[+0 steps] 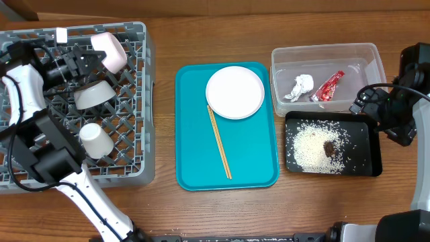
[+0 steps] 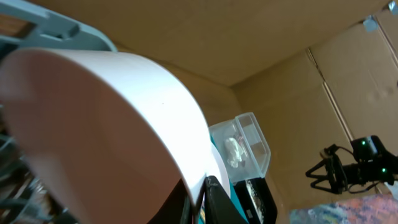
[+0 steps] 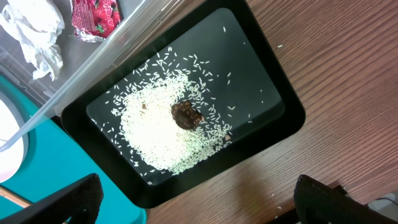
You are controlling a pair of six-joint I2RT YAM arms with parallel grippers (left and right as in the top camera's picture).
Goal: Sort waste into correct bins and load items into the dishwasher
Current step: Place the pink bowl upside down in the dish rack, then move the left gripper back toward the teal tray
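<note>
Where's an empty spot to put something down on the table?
The teal tray is bare left of the chopsticks and below the white plate. The rack is free on its left side too. It is crowded at the rack's right, where the left claw holds the pink dish beside the bowl and cup.

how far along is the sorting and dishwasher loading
Done: tissue and wrapper in the clear tub, rice and lump on the black tray, bowl and cup in the rack. In hand: left gripper holds the pinkish dish at the rack. Left: plate and chopsticks on the teal tray.
</note>
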